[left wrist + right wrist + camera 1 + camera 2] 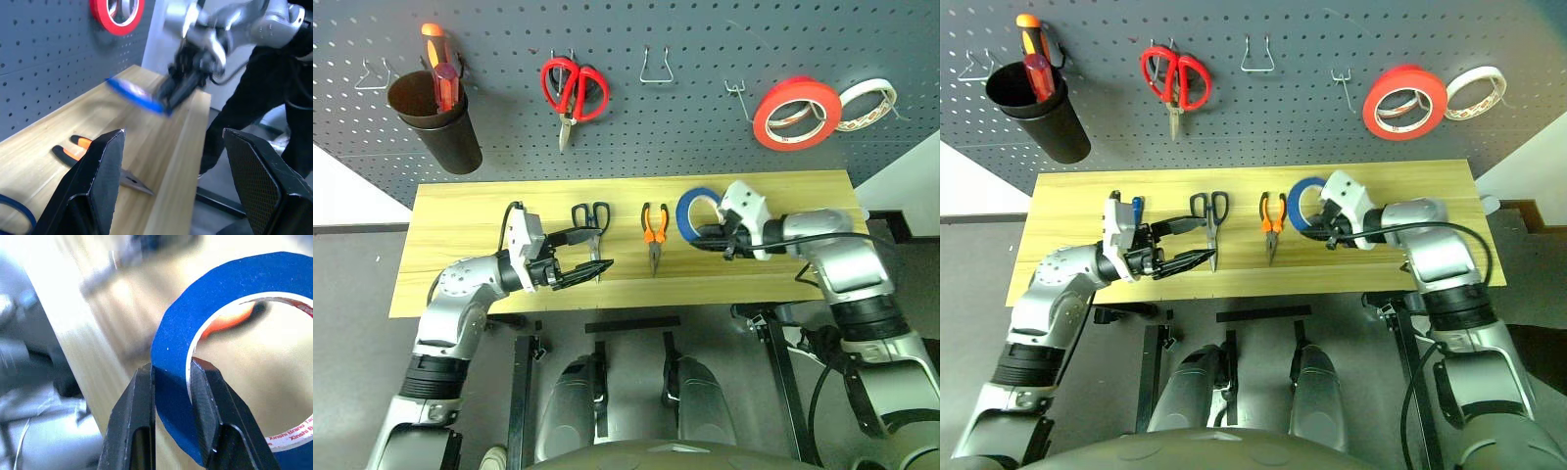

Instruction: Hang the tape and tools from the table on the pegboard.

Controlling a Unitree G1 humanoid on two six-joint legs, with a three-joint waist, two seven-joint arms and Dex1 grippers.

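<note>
Although the pegboard [705,117] already carries a black cup [440,122], red scissors [574,90], a red roll [796,113] and a white roll [867,104], we see none of our own four things hanging on it yet, so we judge the task barely begun. Taking the bench [460,225] as our landmark, the pegboard rises behind its far edge, with bare wire hooks [656,67] above the bench's middle and another bare hook [738,98] further toward our right.

Our right end effector [710,235] is clamped on the rim of the blue tape [697,211], one finger inside the ring and one outside; the roll looks raised clear of the bench, over its right half. That is the one item in hand, and we judge it still has to reach a hook.

The pliers [653,233] lie flat at the middle of the bench, and the dark-handled scissors [591,220] lie just left of them, both untouched. Our left end effector [592,250] hangs over the bench's left half with its fingers spread and nothing between them, near the scissors. The blue-handled screwdriver [1137,208] shows beside that wrist, toward the bench's left. We count three tools and the tape left to hang.
</note>
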